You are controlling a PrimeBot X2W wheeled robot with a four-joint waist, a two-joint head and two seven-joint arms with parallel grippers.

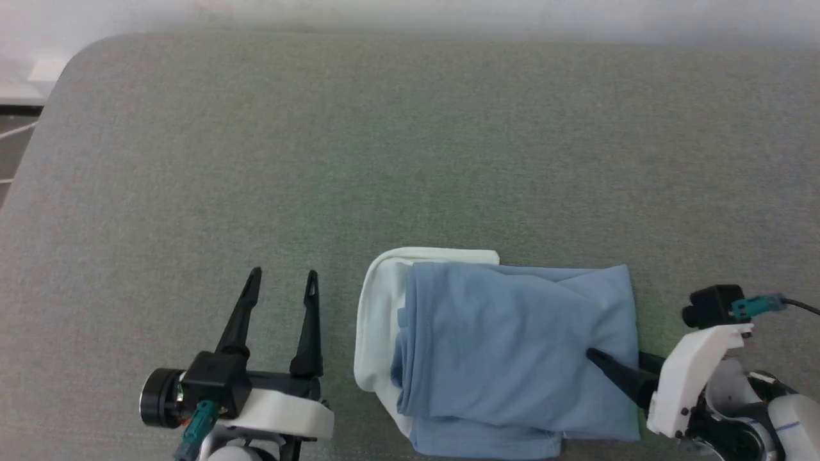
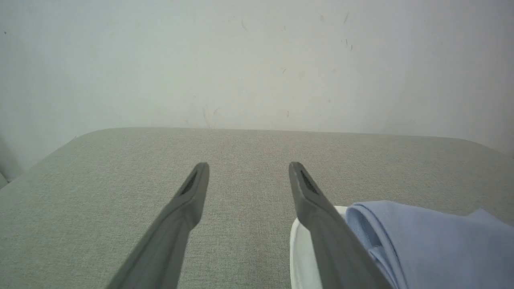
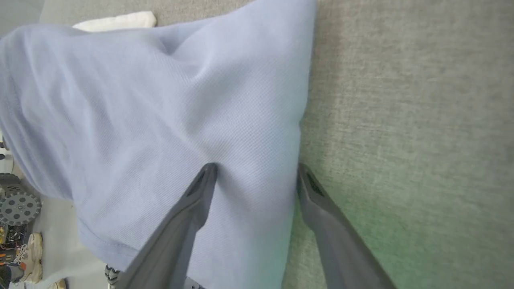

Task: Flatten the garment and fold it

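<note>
The garment (image 1: 512, 346) lies folded into a light blue rectangle near the table's front edge, its white collar (image 1: 378, 307) sticking out on its left side. My right gripper (image 1: 615, 355) is open and straddles the garment's right edge: in the right wrist view one finger (image 3: 192, 200) presses a dimple into the blue cloth (image 3: 160, 100), and the other finger (image 3: 321, 204) is over bare table just past the hem. My left gripper (image 1: 283, 273) is open over bare table, a little left of the collar. The left wrist view shows the collar (image 2: 301, 249) and blue fold (image 2: 421, 237) beside the left gripper (image 2: 249, 164).
The grey fabric-covered table (image 1: 384, 128) stretches wide behind and left of the garment, with a rounded far-left corner (image 1: 83, 57). A pale wall (image 2: 257, 60) rises behind it. Past the table's near edge, a gear wheel (image 3: 18, 206) and a shoe (image 3: 30, 257) are on the floor.
</note>
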